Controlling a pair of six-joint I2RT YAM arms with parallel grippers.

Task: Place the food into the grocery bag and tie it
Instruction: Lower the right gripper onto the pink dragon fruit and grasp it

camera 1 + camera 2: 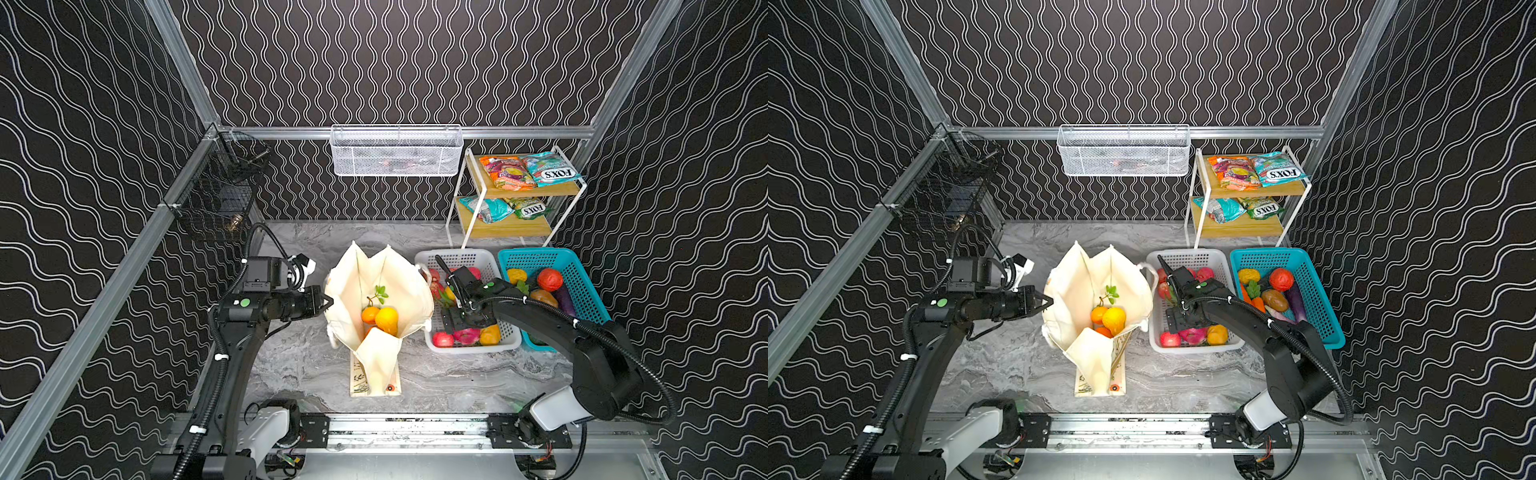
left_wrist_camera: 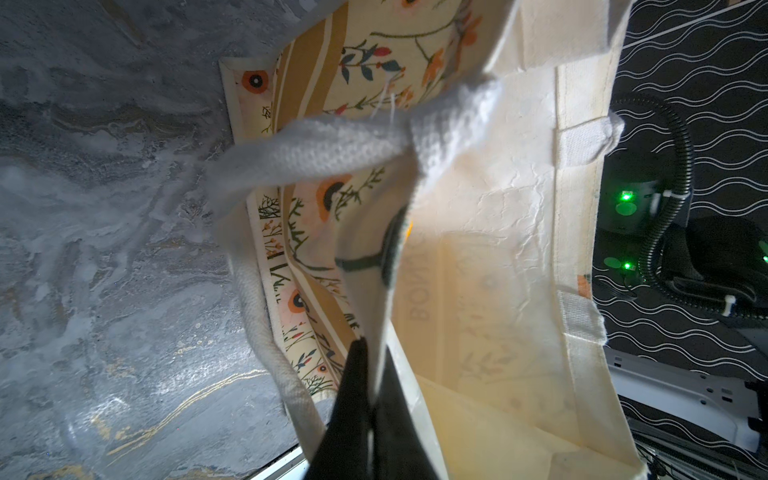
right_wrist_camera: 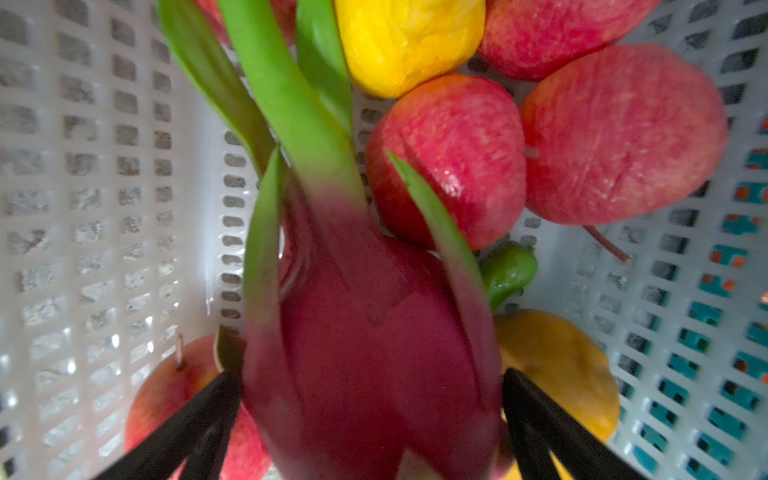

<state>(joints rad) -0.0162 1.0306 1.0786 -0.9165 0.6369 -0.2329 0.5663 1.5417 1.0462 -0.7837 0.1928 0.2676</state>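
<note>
My left gripper [image 2: 370,353] is clamped tight on a fold of the grocery bag's [image 1: 361,270] rim and holds that side of the mouth open. My right gripper [image 3: 370,384] is spread as wide as it goes, one finger on each side of the pink dragon fruit [image 3: 374,316]. The fruit fills the gap between them, and I can't tell whether the pads are actually pressing on it.

The dragon fruit lies in the white basket [image 1: 473,348], just right of the bag. Around it in the right wrist view I count five red apples, two yellow fruits and one small green piece.

The bag stands upright mid-table, and I can see three pieces in it: two oranges [image 1: 370,314] and one yellow pear [image 1: 387,320].

One teal basket [image 1: 582,282] of vegetables sits beside the white one. Behind them, the two-shelf rack [image 1: 509,230] carries four snack packets [image 1: 548,168], two per shelf.
</note>
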